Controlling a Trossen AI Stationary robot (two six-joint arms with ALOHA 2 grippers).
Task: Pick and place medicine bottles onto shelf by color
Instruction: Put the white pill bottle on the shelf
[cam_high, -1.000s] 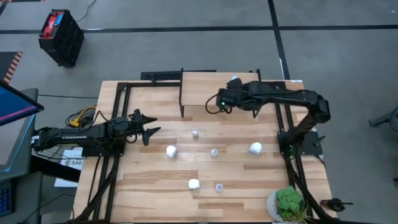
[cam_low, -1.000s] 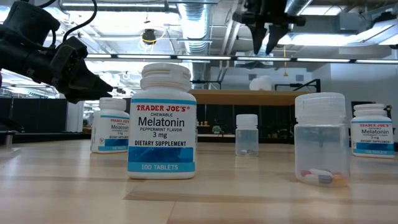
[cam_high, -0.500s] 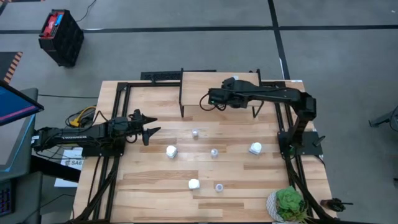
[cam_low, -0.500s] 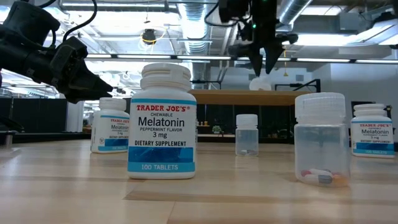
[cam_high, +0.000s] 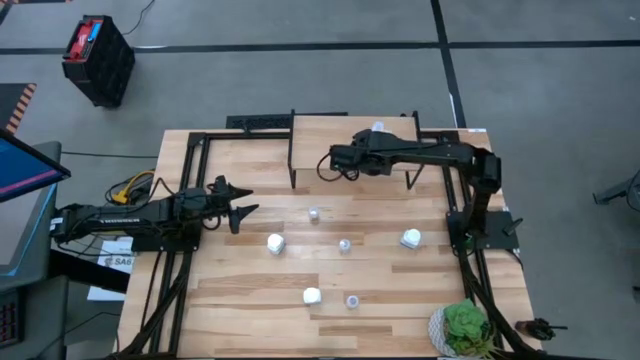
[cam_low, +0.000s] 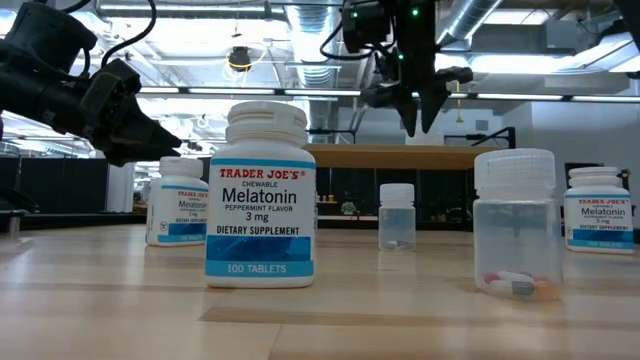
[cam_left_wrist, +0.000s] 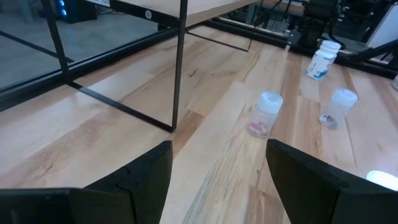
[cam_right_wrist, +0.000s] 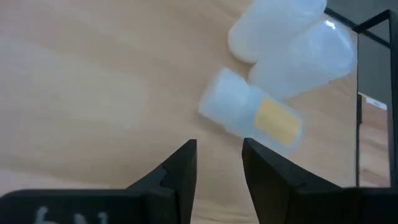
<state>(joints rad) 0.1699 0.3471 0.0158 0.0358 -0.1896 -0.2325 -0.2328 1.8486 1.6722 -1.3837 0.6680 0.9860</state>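
Overhead ducts and strip lights fill the room behind the wooden table (cam_high: 250, 290), where six medicine bottles remain unsorted: three white Melatonin bottles, e.g. one at (cam_low: 260, 195), and three clear pill bottles, e.g. one at (cam_low: 515, 222). We judge the task partway through. On the shelf (cam_high: 320, 135) at the table's far edge, the right wrist view shows translucent bottles (cam_right_wrist: 292, 46) resting together near a corner.

We see the right gripper (cam_right_wrist: 219, 163) above the shelf top with its fingers a narrow gap apart, empty, touching nothing. The next move, in our judgement, calls for staying over the shelf, descending further and opening the fingers.

We find the left gripper (cam_left_wrist: 217, 171) waiting at the table's left side, fingers wide, empty.
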